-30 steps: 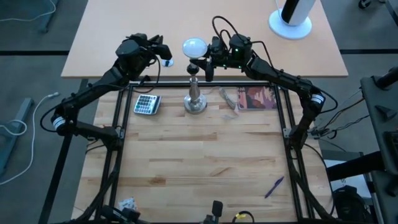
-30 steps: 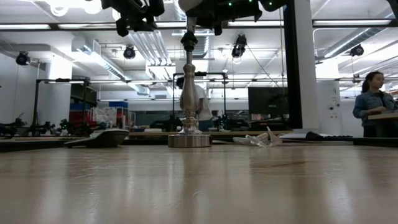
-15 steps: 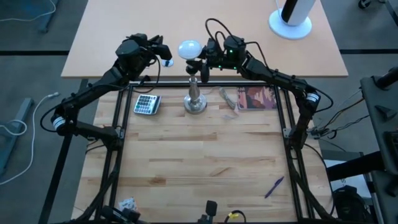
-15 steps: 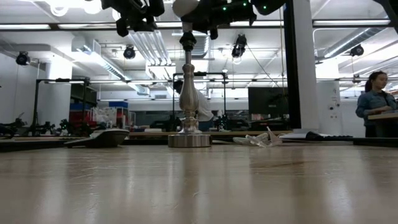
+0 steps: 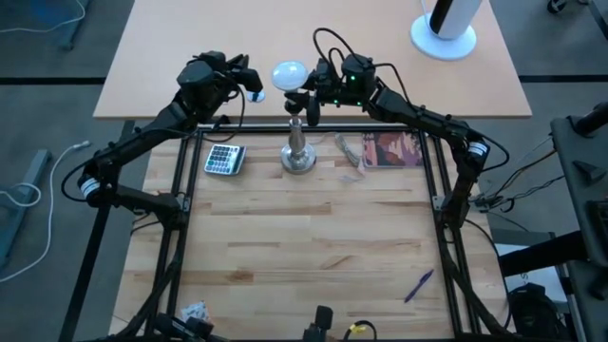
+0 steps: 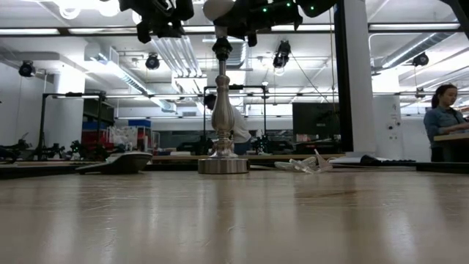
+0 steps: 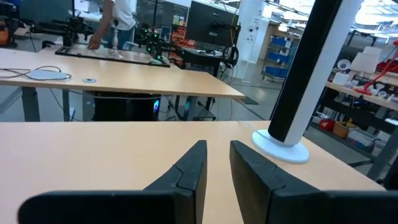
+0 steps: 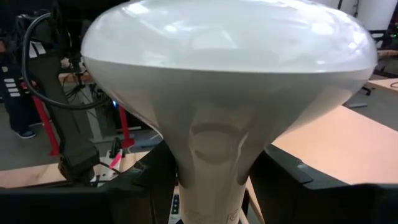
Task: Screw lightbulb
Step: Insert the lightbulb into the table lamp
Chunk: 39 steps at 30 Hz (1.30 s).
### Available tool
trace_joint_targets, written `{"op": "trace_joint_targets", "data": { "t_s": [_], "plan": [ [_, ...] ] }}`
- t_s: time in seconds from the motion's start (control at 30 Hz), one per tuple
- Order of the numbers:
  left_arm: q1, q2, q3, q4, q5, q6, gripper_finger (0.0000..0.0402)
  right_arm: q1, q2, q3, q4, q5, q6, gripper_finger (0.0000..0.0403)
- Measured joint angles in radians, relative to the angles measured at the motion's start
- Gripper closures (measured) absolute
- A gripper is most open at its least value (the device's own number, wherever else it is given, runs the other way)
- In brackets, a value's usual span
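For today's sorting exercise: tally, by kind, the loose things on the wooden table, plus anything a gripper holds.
Lightbulb, held in the right gripper: 1
Silver stand: 1
Calculator: 1
Book: 1
Clear wrapper: 1
Purple pen: 1
Total: 6

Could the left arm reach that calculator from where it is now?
Probably yes. The left gripper hovers empty above the table's far edge, and the calculator lies close by on the same side, flat on the wood. Nothing stands between them; the lamp stand and the right gripper holding the bulb sit off to the side.
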Motion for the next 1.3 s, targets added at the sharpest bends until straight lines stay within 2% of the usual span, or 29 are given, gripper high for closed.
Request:
{"op": "trace_joint_targets", "data": {
  "t_s": [0.17,0.27,0.73,0.87,1.0,1.13,1.2,1.3],
  "plan": [
    [0.000,0.000,0.000,-0.001,0.000,0.001,0.0340,0.000,0.003,-0.003,-0.016,0.014,0.008,0.0185],
    [0.000,0.001,0.000,-0.008,0.000,0.001,0.0334,0.000,0.008,-0.005,-0.030,0.020,0.005,0.0174],
    [0.001,0.051,-0.002,-0.003,0.035,-0.028,0.0319,-0.001,0.004,-0.003,-0.023,0.018,-0.005,0.0257],
    [0.000,0.050,-0.003,0.055,0.081,-0.012,0.0319,-0.001,0.003,-0.003,-0.020,0.013,-0.008,0.0258],
    [0.000,0.026,-0.003,0.090,0.127,0.056,0.0319,0.000,0.003,-0.002,-0.024,0.013,-0.003,0.0246],
    [0.000,-0.003,-0.003,0.096,0.138,0.155,0.0319,0.000,0.003,-0.002,-0.023,0.013,0.005,0.0255],
    [0.001,-0.014,-0.003,0.103,0.191,0.217,0.0319,0.000,0.003,-0.004,-0.023,0.013,0.004,0.0259],
    [0.001,-0.027,-0.003,0.134,0.354,0.284,0.0319,-0.002,0.003,-0.006,-0.022,0.014,0.003,0.0259]
  ]
}}
